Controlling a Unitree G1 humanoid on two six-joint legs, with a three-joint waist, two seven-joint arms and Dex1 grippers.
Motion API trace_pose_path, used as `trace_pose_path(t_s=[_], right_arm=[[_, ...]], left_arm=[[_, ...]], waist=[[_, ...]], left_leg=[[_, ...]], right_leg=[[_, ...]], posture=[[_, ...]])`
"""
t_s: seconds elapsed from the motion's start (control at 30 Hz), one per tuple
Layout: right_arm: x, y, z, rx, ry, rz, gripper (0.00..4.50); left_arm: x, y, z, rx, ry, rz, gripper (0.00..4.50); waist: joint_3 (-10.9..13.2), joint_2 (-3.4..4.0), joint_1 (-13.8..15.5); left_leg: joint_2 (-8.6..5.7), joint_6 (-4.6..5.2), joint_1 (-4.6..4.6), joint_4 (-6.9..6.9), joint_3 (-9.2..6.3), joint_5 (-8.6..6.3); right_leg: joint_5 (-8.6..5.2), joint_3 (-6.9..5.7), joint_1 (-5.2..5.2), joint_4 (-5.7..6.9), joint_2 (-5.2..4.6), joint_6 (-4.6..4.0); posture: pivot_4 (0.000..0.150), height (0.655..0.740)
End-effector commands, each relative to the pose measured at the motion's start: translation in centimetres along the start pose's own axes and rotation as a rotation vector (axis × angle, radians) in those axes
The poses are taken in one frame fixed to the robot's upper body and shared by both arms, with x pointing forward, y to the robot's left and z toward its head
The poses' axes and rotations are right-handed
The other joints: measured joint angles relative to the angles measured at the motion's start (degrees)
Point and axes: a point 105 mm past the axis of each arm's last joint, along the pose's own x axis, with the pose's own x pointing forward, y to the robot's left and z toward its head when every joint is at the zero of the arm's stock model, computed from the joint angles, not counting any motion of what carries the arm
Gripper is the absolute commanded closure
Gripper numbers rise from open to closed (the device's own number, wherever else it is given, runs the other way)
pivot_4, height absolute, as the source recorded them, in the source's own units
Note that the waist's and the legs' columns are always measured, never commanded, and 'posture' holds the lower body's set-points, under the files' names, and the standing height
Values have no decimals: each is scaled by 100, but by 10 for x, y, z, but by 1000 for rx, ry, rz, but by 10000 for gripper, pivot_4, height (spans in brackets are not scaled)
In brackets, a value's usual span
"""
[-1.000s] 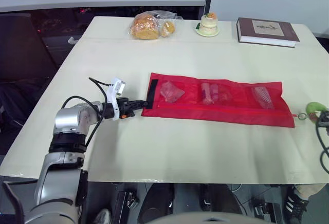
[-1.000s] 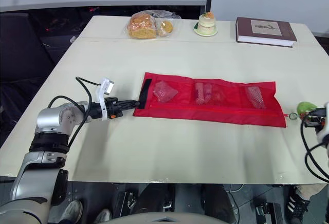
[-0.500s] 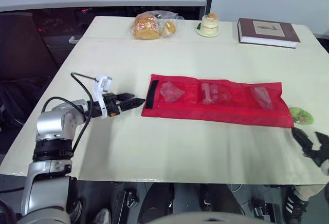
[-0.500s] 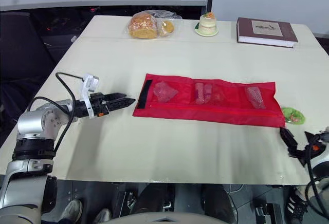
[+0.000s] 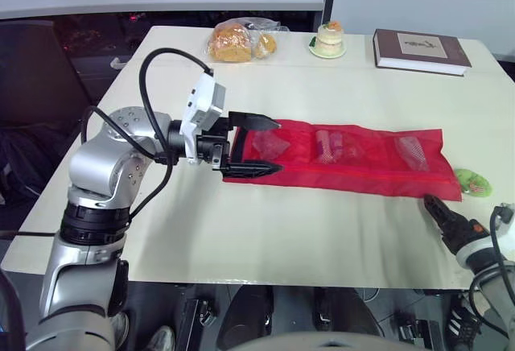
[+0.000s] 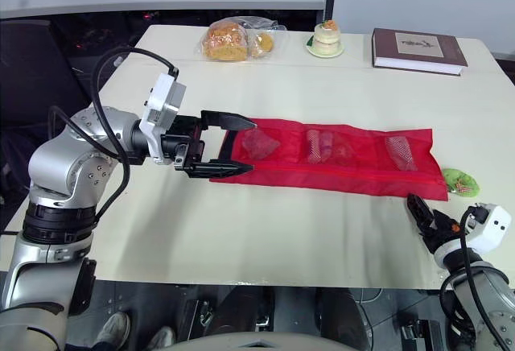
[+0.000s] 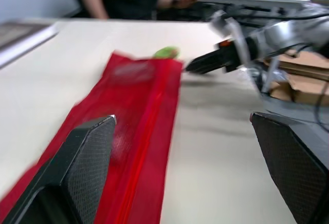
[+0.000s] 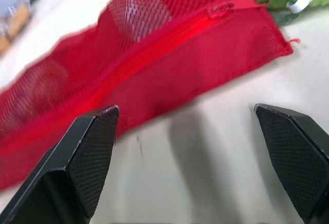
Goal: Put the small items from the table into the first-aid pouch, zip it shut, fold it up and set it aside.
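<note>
Three small packets (image 5: 330,146) sit inside the red mesh pouch (image 5: 354,175), which lies flat across the middle of the table (image 5: 241,230) with its zip pull (image 8: 221,11) at the right end, so filling and zipping look done; folding and setting aside remain. The left gripper (image 5: 256,146) hangs fingers wide apart over the pouch's left end, the right gripper (image 6: 420,210) fingers apart near its right corner. No writing is legible, not even on the book (image 5: 418,49).
</note>
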Motion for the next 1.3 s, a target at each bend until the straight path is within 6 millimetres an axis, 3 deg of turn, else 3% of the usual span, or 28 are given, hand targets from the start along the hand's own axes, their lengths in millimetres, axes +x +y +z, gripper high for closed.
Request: trace_pose_path(t_s=[0.03,0.3,0.63,0.67,0.73,0.87,0.97,1.13,1.3], right_arm=[[9,2,2,99,-33,8,0],[24,12,7,219,-94,83,0],[41,18,10,163,-153,122,0],[42,18,11,163,-161,118,5411],[44,18,13,154,-175,115,11214],[44,17,16,119,-193,106,34324],[34,15,33,29,-255,111,44493],[16,18,60,-403,-251,101,44493],[4,54,72,-859,-197,243,44493]], left_arm=[[6,-7,14,59,-14,-51,432],[9,-14,17,96,-10,-86,432],[8,-14,13,103,0,-74,432],[8,-14,13,103,0,-73,0],[7,-14,12,102,0,-70,0],[7,-13,12,102,-1,-62,0],[7,-11,17,105,-16,-49,0],[5,-8,16,97,-7,-37,0],[4,-5,17,84,-22,-23,0]], waist=[[0,0,-27],[0,0,-56],[1,1,-58],[1,2,-56],[3,6,-49],[4,6,-45],[4,6,-33],[7,12,12],[6,15,-29]], left_leg=[[1,0,0,0,-1,0],[4,0,1,0,3,0],[6,0,2,0,10,0],[6,0,2,0,10,0],[6,0,1,0,10,0],[6,0,-1,0,12,0],[5,0,0,0,13,0],[-2,1,-3,0,19,0],[-1,3,4,1,29,0]], right_leg=[[2,14,0,0,11,3],[7,64,-1,-1,46,14],[7,72,-3,0,52,15],[7,72,-3,0,52,15],[8,72,-4,0,52,15],[8,73,-5,0,51,16],[8,77,-4,0,52,16],[7,86,-5,-4,50,18],[6,95,-5,1,54,19]], posture=[[1500,7289],[1500,7289],[1500,7289],[1500,7289],[1500,7289],[1500,7289],[1500,7289],[1500,7289],[1500,7289]])
